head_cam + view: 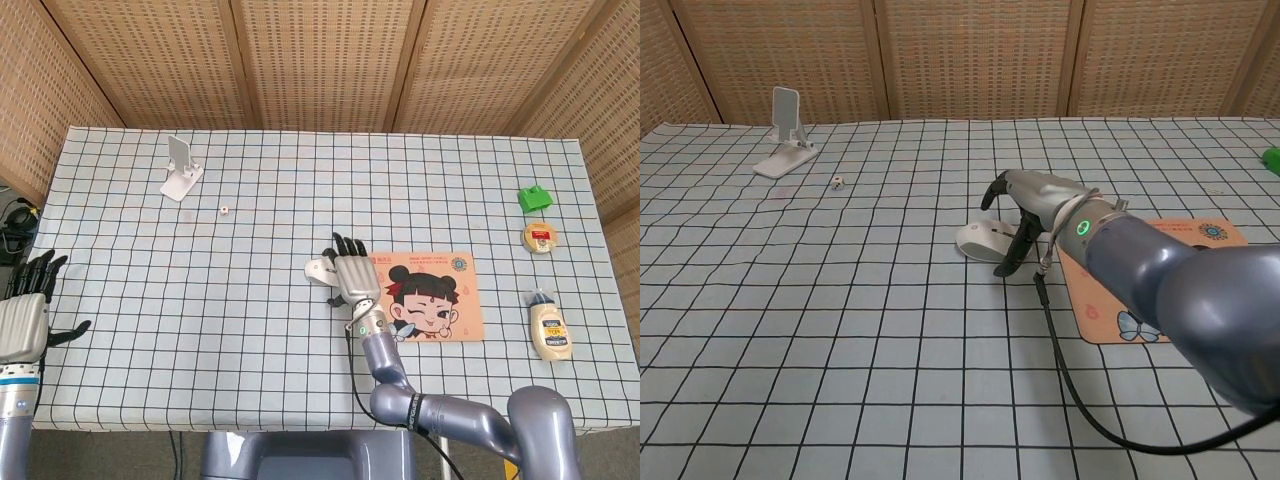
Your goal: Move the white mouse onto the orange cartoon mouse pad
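The white mouse point(320, 269) lay on the checked tablecloth point(250, 220), just left of the orange cartoon mouse pad point(440, 296) and not on it. In the chest view the mouse point(985, 240) sat with its far right side hidden behind the right hand point(1025, 205).

The right hand point(352, 272) was stretched out flat above the mouse, fingers extended forward and slightly apart, thumb point(1016, 250) dropped down toward the cloth at the mouse's near right edge. From the head view the hand covered the right half of the mouse; whether the palm or thumb actually touched it could not be told from either view. Nothing was clamped in the hand. A black cable point(1080, 370) trailed from the wrist across the cloth.

The left hand point(25, 312) hung off the table's left edge, fingers spread, holding nothing.

At the far left of the table stood a white phone stand point(181, 168), with a small white cube point(225, 210), possibly a die, near it. Along the right side lay a green block point(534, 198), a small round tin point(540, 237) and a squeeze bottle of pale sauce point(550, 327), all well apart from the mouse.
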Robot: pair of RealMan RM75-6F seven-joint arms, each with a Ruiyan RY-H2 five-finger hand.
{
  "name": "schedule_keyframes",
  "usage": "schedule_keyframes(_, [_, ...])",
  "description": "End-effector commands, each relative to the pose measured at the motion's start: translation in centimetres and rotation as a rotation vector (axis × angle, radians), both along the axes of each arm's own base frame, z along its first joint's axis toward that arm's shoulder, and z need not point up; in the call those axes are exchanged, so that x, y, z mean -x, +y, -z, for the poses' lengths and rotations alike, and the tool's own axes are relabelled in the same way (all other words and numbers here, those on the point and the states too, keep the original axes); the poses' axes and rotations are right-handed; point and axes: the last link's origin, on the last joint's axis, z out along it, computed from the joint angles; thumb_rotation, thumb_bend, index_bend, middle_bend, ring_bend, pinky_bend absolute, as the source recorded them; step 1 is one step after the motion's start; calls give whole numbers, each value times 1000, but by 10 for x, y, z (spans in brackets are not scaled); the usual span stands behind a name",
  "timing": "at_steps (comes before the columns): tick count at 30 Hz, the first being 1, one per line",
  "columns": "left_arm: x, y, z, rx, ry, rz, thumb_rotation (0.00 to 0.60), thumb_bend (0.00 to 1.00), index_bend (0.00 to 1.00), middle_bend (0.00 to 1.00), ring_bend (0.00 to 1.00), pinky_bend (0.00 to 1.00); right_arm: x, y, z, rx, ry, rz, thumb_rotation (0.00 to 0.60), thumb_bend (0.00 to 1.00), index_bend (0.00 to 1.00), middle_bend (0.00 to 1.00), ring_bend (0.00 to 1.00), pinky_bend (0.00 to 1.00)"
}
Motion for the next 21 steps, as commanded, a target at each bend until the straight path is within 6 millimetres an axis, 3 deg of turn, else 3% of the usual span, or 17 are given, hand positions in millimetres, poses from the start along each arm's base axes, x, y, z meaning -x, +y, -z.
schedule_keyframes(1, [0, 0, 0, 3, -1, 1, 600, 130, 86, 0, 0, 0, -3, -3, 3, 3, -3, -1, 600, 217, 246, 0, 0, 0])
schedule_keyframes(12, [-3, -1, 2, 16, -11, 17, 600, 130, 87, 0, 0, 0, 2, -14, 7, 1, 38, 28, 600, 265, 213, 0, 0, 0])
schedule_keyframes(21, [-5, -1, 3, 21, -15, 21, 600, 130, 89, 0, 0, 0, 3, -15, 14, -13, 25, 34, 600, 420, 355, 59, 0, 0])
